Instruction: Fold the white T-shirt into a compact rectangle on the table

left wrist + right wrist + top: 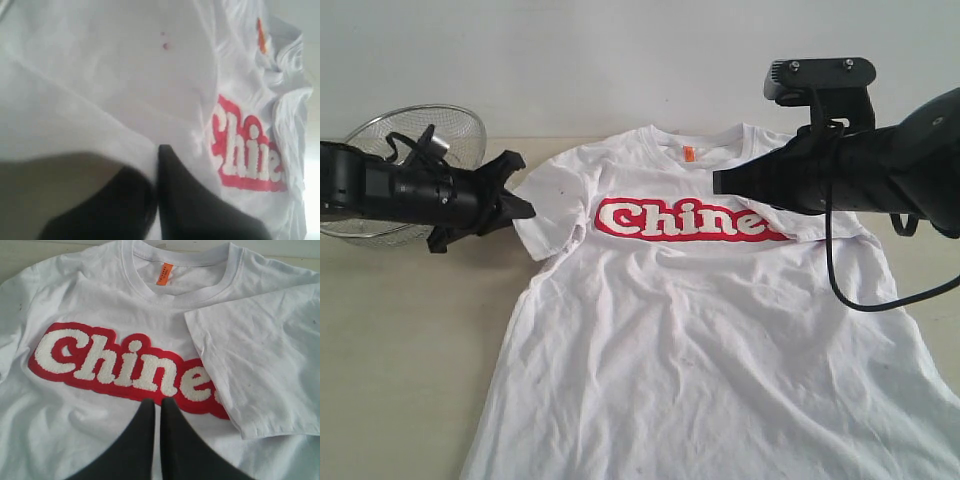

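Fabric of the white T-shirt (700,340) is seen spread front-up and wrinkled on the pale beige worktop (400,350). The collar is turned away from the exterior camera, and the hem is cut off by the lower edge of that view. Red-and-white lettering (660,220) is carried across the chest, and an orange neck tag (688,153) is shown inside the collar. The right-side sleeve (260,365) is found folded inward over the chest, so that the end of the lettering is covered by it. The left-side sleeve (548,225) is left lying outward.

The left end effector (523,205) is held low at the outer edge of the left-side sleeve. In the left wrist view its 2 fingers (200,210) are pressed together, and a fold of the white cloth appears to be pinched between them.

The right end effector (718,182) is held over the chest, close to the lettering and just beside the edge of the folded sleeve. Its 2 fingers (185,450) are pressed together and nothing is gripped by them. The cloth is not touched by their tips.

A wire mesh bowl (415,140) is set on the worktop behind the left arm, apart from the shirt.
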`<action>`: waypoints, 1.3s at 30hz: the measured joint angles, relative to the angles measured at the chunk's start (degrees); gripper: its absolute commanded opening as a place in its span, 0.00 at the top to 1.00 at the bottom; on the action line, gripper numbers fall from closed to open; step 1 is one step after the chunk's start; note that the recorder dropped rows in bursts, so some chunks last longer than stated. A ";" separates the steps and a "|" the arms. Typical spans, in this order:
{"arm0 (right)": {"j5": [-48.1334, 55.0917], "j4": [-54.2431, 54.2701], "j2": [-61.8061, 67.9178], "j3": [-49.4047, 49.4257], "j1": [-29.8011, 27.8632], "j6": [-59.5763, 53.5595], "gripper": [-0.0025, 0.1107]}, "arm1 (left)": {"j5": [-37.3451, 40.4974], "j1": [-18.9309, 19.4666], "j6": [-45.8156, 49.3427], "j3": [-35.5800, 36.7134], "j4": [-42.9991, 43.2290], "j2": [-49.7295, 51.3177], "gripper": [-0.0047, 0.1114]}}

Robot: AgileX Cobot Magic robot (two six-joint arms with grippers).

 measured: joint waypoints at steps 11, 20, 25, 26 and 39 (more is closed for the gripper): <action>0.00 0.00 -0.09 0.00 0.00 -0.11 0.98 | -5.21 0.00 0.89 -4.66 0.34 -7.78 0.92; 0.00 0.00 -0.09 0.00 0.00 -0.11 0.98 | -5.76 0.00 -3.00 -7.57 8.81 -8.01 0.92; 0.00 0.00 -0.09 0.00 0.00 -0.11 0.98 | -7.59 -1.15 -4.43 -9.17 11.77 -7.71 0.92; 0.00 0.00 -0.09 0.00 0.00 -0.11 0.98 | -7.70 -1.78 -4.52 -9.79 12.03 -7.35 0.92; 0.48 0.00 -0.09 0.00 0.00 -0.11 0.98 | -11.02 -12.56 -9.07 -18.21 18.40 1.84 0.92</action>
